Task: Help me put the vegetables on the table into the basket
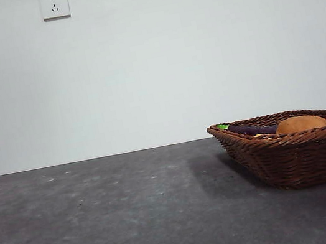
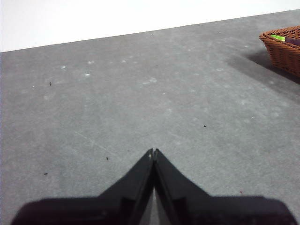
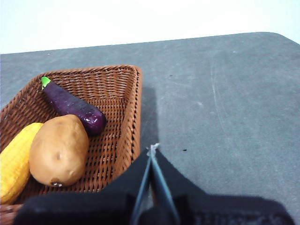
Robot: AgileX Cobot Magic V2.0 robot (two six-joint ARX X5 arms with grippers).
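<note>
All three vegetables lie inside the wide reddish-brown wicker basket at the left of my right wrist view. The large brown oval potato looks heavy, firm and smooth; I would grip it across its middle. Its long axis runs upper right to lower left. The slim dark purple eggplant points its green stem to the upper left. The lumpy yellow vegetable sits at the left edge. My right gripper and left gripper are both closed, empty, over the dark grey table.
</note>
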